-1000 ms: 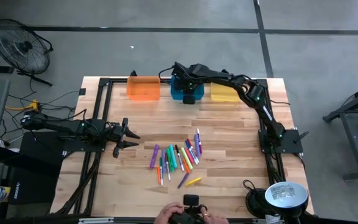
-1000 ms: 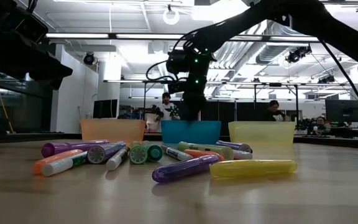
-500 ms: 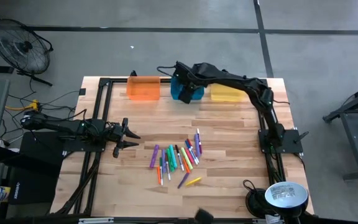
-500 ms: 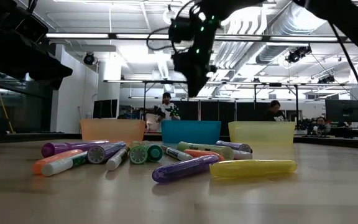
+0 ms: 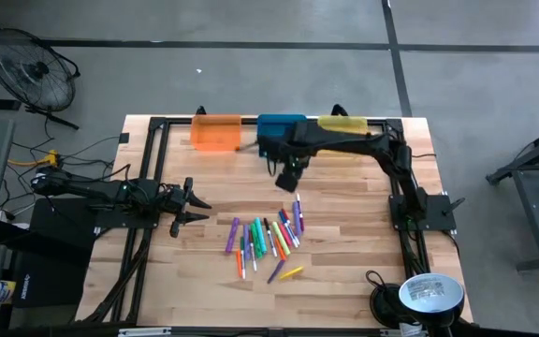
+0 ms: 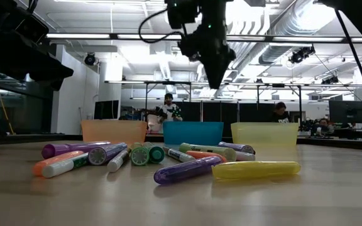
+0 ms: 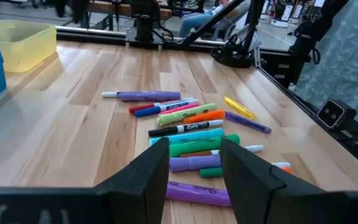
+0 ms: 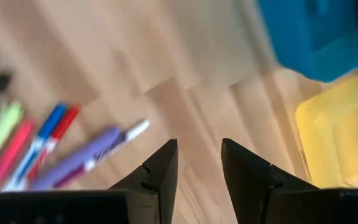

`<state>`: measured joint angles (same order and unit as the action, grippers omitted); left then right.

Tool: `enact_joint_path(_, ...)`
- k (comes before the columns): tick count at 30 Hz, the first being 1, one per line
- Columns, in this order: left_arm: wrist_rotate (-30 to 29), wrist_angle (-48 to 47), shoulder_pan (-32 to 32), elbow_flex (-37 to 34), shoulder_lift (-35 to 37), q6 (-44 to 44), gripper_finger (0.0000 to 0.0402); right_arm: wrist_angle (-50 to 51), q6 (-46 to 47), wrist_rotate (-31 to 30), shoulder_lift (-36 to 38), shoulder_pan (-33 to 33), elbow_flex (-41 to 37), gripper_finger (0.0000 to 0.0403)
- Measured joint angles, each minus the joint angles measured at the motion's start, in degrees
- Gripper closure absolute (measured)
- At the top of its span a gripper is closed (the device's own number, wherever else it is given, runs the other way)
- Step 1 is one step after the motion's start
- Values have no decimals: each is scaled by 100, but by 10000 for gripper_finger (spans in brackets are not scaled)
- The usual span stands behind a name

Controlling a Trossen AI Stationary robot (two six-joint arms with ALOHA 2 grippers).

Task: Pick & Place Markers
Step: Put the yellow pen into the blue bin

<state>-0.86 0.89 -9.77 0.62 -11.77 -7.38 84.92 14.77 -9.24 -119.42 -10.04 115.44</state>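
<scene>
The markers [image 5: 269,239] lie in a loose pile on the wooden table, near its middle: purple, green, orange, pink, blue and yellow sticks. The low view shows the markers [image 6: 168,160] lying flat. My right gripper [image 5: 289,178] hangs open and empty above the table, between the blue bin [image 5: 271,124] and the pile. Its wrist view shows the right gripper [image 8: 197,158] over bare wood, with a purple marker [image 8: 79,155] near it. My left gripper [image 5: 201,204] waits open left of the pile. In its own view the left gripper [image 7: 194,162] faces the markers [image 7: 191,134].
Three translucent bins stand in a row at the far edge: orange bin [image 5: 216,131], blue bin [image 6: 192,133], yellow bin [image 5: 344,126]. Black frame rails [image 5: 152,178] run along the table's left and right sides. Bare wood lies between the bins and the pile.
My right gripper has risen from the blue bin at the far edge and swung toward the near edge, to a spot above the table short of the marker pile. A person's hands at the near edge have gone out of view. The markers have not moved.
</scene>
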Motion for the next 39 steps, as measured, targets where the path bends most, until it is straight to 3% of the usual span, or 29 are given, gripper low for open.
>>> enact_joint_path(7,0,1,2,0,0,0,262,245,-1266,137,2,795,-1,290)
enact_joint_path(11,-1,0,0,0,0,-2,262,243,-1914,530,2,1221,-1,290)
enact_joint_path(15,0,2,1,0,2,-2,262,160,-1998,1056,-9,1577,-17,290)
enact_joint_path(21,0,2,1,0,2,-2,262,-634,-1975,1895,-12,2097,-647,290)
enact_joint_path(27,0,2,0,0,1,0,262,-2002,-1876,1830,-13,2667,-1515,290)
enact_joint_path(31,-2,0,0,0,0,-2,262,-2837,-1706,1462,-15,3024,-2013,290)
enact_joint_path(39,0,0,1,0,2,0,262,-3319,-1610,1256,-13,3505,-2401,290)
